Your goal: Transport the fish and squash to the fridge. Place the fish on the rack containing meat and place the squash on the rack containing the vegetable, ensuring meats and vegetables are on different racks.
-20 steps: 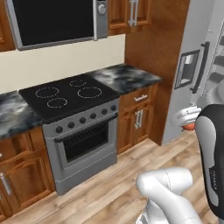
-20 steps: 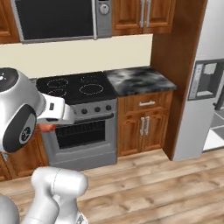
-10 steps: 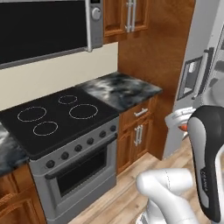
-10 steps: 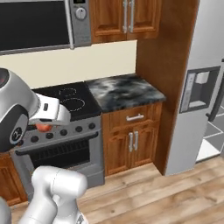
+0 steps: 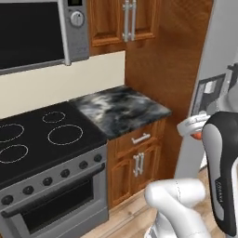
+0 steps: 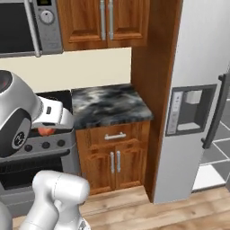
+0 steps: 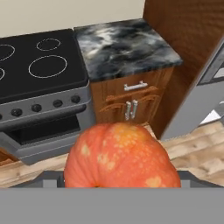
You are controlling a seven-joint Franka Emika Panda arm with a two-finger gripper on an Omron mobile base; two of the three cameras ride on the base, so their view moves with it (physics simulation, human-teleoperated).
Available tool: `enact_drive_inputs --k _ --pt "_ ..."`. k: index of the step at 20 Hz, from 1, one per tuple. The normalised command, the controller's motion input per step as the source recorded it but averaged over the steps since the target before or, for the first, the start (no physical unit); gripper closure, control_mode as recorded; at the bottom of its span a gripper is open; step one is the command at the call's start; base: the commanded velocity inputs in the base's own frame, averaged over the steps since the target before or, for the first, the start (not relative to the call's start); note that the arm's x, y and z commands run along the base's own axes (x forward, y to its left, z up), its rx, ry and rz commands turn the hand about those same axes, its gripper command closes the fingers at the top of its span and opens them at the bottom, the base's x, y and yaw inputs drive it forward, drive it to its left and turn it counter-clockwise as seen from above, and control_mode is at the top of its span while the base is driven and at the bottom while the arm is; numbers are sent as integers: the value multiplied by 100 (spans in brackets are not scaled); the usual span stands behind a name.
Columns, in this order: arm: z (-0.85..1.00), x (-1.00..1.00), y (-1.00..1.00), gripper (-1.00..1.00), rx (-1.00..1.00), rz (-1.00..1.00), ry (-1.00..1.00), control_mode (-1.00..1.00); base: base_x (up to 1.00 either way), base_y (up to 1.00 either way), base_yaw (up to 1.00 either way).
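And there's the squash [image 7: 121, 156], front and centre in the hand view: a round, plump ball, orange-red with paler yellow mottling across its top and faint ribs running down its sides. Its lower part is cut off at the bottom of that view, so the underside can't be seen. It sits right up against the gripper [image 7: 120, 181], jaws spread wide around it, carried in the air above the wooden floor [image 7: 199, 151] in front of the stove [image 7: 39, 74]. The fingers show on either side of the squash, but exactly where they press can't be made out.

From the left base view, just a small orange sliver of the squash [image 5: 198, 135] peeks out beside the dark forearm, under the white hand. From the right base view, a reddish patch of the squash [image 6: 45, 131] shows beneath the white hand, against the stove's front.

The fridge [image 6: 202, 90] stands tall and grey at the right, dispenser panel [image 6: 188, 110] set in its door, a dark vertical handle [image 6: 216, 112] beside it. Its top and right side run out of frame. Between the stove and the fridge sits a marbled grey counter [image 6: 108, 105] over wooden cabinet doors [image 6: 114, 161]. The microwave [image 5: 35, 35] hangs above the stove, its left part cut off.
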Motion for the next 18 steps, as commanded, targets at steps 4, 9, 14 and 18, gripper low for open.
enact_drive_inputs --k 4,9,14,18 --pt "0 0 0 100 0 0 0 100 62 -100 46" --pt "0 0 0 100 0 0 0 100 -47 -100 31" --pt "0 0 0 100 0 0 0 100 -3 -100 26" --pt "0 0 0 100 0 0 0 100 34 -100 15"
